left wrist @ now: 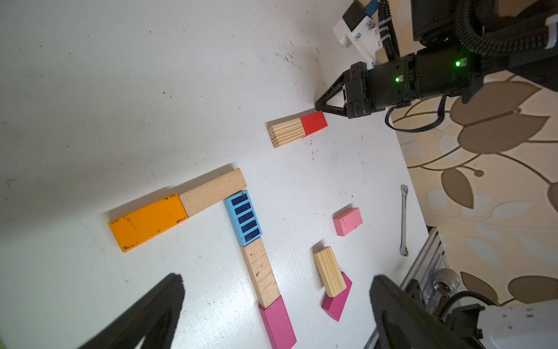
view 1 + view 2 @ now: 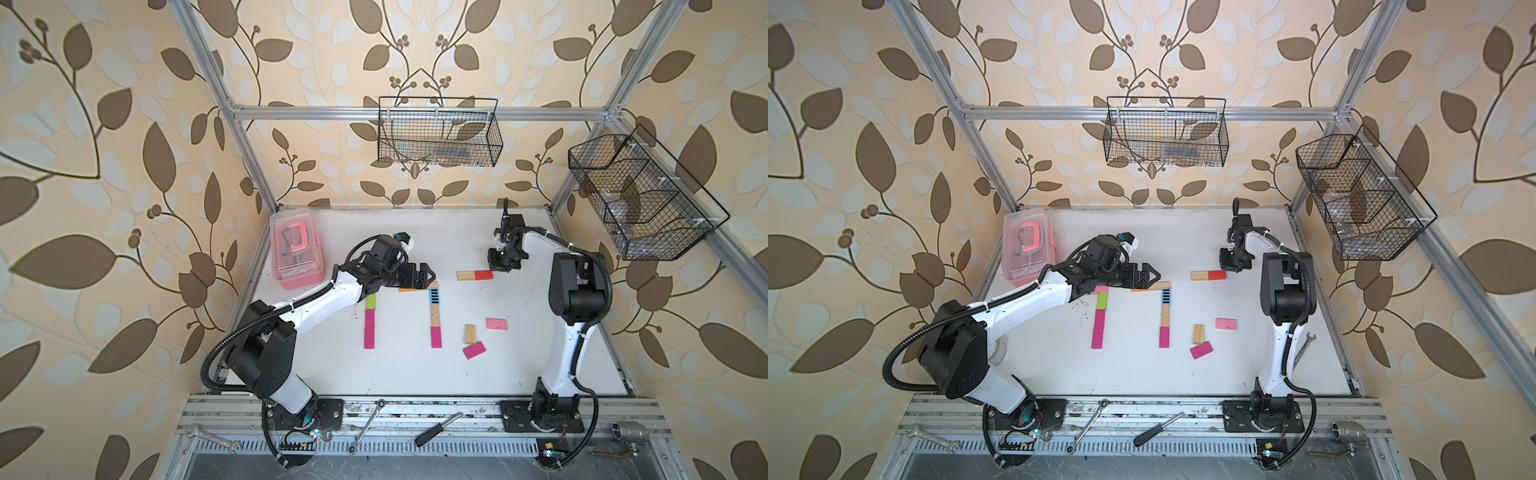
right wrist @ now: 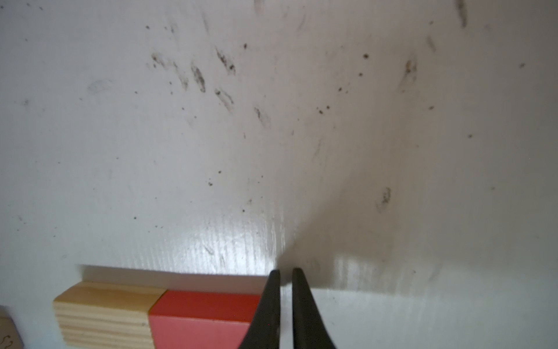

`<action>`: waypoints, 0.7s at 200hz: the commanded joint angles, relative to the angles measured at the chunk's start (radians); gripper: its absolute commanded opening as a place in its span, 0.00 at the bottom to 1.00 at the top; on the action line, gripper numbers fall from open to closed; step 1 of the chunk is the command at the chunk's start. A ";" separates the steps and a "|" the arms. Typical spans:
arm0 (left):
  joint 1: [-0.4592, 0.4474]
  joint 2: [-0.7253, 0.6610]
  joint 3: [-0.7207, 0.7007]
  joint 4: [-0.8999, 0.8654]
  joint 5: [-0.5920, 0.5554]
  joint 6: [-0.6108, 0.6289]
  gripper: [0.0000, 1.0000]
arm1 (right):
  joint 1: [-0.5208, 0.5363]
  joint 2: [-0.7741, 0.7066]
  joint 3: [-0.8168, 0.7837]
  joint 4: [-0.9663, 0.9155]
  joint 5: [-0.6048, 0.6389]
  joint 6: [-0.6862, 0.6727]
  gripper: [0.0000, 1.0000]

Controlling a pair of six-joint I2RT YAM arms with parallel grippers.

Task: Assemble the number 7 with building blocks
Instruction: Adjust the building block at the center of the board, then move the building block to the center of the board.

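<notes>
The building blocks lie flat on the white table (image 2: 415, 374). An orange block (image 1: 148, 222) and a wood one (image 1: 213, 192) form a bar. From its end runs a column of a blue striped block (image 2: 434, 296), a wood block (image 2: 434, 316) and a magenta block (image 2: 436, 336). A lime green block (image 2: 370, 302) heads a second column with magenta blocks (image 2: 369, 328). My left gripper (image 1: 276, 279) hovers open over the bar, holding nothing. My right gripper (image 3: 286, 272) is shut and empty, its tip against the end of the red block (image 3: 205, 314), which butts a wood block (image 3: 105, 314).
Loose pink (image 2: 496, 323), wood (image 2: 470, 333) and magenta (image 2: 474, 350) blocks lie at the right. A pink plastic box (image 2: 296, 249) stands at the back left. A wrench (image 2: 1304, 349) lies by the right arm's base. Wire baskets (image 2: 440, 133) hang on the walls.
</notes>
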 commanded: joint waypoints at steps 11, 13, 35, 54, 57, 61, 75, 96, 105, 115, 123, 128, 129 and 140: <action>-0.003 -0.036 0.003 0.000 0.002 0.027 0.99 | -0.015 -0.047 -0.015 -0.039 0.006 0.002 0.12; -0.002 -0.036 0.003 0.000 0.003 0.027 0.99 | -0.016 -0.051 -0.016 -0.040 0.007 0.003 0.13; -0.002 -0.042 0.001 0.000 0.009 0.032 0.99 | -0.005 -0.119 -0.052 -0.046 0.033 0.012 0.18; -0.001 -0.050 -0.007 0.007 0.014 0.039 0.99 | 0.017 -0.202 -0.124 -0.037 0.067 0.029 0.25; -0.001 -0.051 -0.007 0.007 0.013 0.042 0.99 | 0.022 -0.214 -0.137 -0.035 0.069 0.031 0.27; -0.001 -0.052 -0.007 0.005 0.016 0.045 0.99 | 0.027 -0.230 -0.155 -0.032 0.074 0.035 0.30; -0.001 -0.066 -0.013 0.002 0.021 0.054 0.99 | 0.048 -0.295 -0.227 -0.019 0.076 0.048 0.40; 0.000 -0.103 -0.037 0.004 0.022 0.064 0.99 | 0.097 -0.388 -0.347 -0.003 0.068 0.096 0.52; 0.001 -0.105 -0.045 0.000 0.022 0.069 0.99 | 0.133 -0.424 -0.392 -0.001 0.081 0.131 0.56; 0.003 -0.154 -0.057 -0.002 0.022 0.075 0.99 | 0.178 -0.464 -0.443 0.002 0.105 0.172 0.59; 0.004 -0.172 -0.069 0.000 0.022 0.076 0.99 | 0.217 -0.489 -0.479 0.000 0.135 0.210 0.62; 0.005 -0.184 -0.076 0.002 0.020 0.078 0.99 | 0.240 -0.503 -0.498 -0.001 0.152 0.228 0.64; 0.005 -0.186 -0.077 0.002 0.020 0.079 0.99 | 0.244 -0.506 -0.501 -0.001 0.155 0.230 0.64; 0.008 -0.210 -0.093 0.008 0.018 0.082 0.99 | 0.279 -0.532 -0.547 0.001 0.180 0.266 0.67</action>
